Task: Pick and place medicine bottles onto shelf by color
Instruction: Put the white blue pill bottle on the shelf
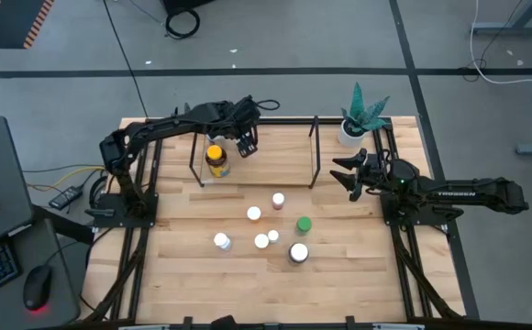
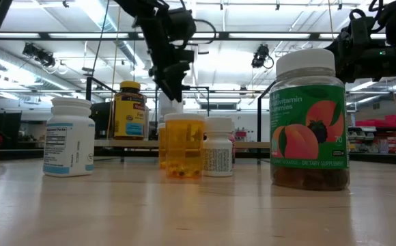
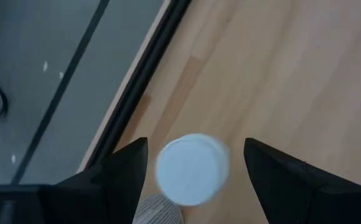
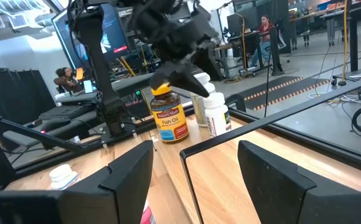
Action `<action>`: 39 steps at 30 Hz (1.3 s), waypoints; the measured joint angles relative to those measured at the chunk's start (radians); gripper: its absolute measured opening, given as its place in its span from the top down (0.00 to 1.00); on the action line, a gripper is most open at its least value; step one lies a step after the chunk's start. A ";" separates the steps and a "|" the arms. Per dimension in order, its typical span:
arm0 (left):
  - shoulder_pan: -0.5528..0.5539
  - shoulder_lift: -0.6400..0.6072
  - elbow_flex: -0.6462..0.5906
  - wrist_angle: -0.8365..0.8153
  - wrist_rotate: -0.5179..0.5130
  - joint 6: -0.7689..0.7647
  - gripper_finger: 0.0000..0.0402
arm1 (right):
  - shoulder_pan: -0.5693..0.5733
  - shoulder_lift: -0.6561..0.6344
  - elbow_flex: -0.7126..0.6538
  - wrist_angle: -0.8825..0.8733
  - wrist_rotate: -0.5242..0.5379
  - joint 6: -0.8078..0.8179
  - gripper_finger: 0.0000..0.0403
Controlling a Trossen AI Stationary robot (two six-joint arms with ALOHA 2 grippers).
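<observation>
the left gripper [image 1: 246, 144] hangs over the shelf [image 1: 275, 156] at the far side of the table [image 1: 183, 275], its two dark fingers [image 3: 127, 171] spread to either side of a white-capped bottle [image 3: 192, 168] — the wrist camera looks straight down on the round cap with a gap showing on both sides, so the fingers stand apart from it and pinch nothing. from the other arm's camera that small white bottle [image 4: 216, 114] stands upright on the shelf board, just beside the amber bottle [image 1: 216, 160] with the yellow cap, which sits near the shelf's left end. the right gripper [image 1: 347, 171] waits at the table's right edge, close to the potted plant [image 1: 358, 115], its fingers parted and empty, pointed toward the shelf. seven more bottles stand loose on the tabletop in front of the shelf: one with a pinkish cap [image 1: 278, 199], one with a green cap [image 1: 303, 225], a wide dark one with a white cap [image 1: 299, 253], and four small white-capped ones [image 1: 254, 214] [image 1: 222, 241] [image 1: 261, 241] between them. seen from table height, a large gummy vitamin jar [image 2: 308, 119] looms nearest, with a clear orange vial [image 2: 184, 145] and a white bottle [image 2: 69, 137] off to its side — all upright. people sit at desks in the room beyond the table.
</observation>
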 joint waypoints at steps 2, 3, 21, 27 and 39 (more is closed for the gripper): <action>-0.027 -0.012 0.000 0.014 0.000 0.030 0.32 | 0.000 0.000 0.000 0.000 0.000 0.000 0.40; -0.042 -0.018 0.000 0.021 0.001 0.041 0.33 | 0.000 0.000 0.000 0.000 0.000 0.000 0.40; -0.368 -0.024 0.000 -0.126 0.342 -0.010 0.36 | 0.000 0.000 0.000 0.000 0.000 0.000 0.40; -0.518 -0.025 -0.018 -0.262 0.287 -0.141 0.39 | 0.000 0.000 0.000 0.000 0.000 0.000 0.40; -0.752 -0.023 -0.127 -0.227 0.177 -0.372 0.39 | 0.000 0.000 0.000 0.000 0.000 0.000 0.40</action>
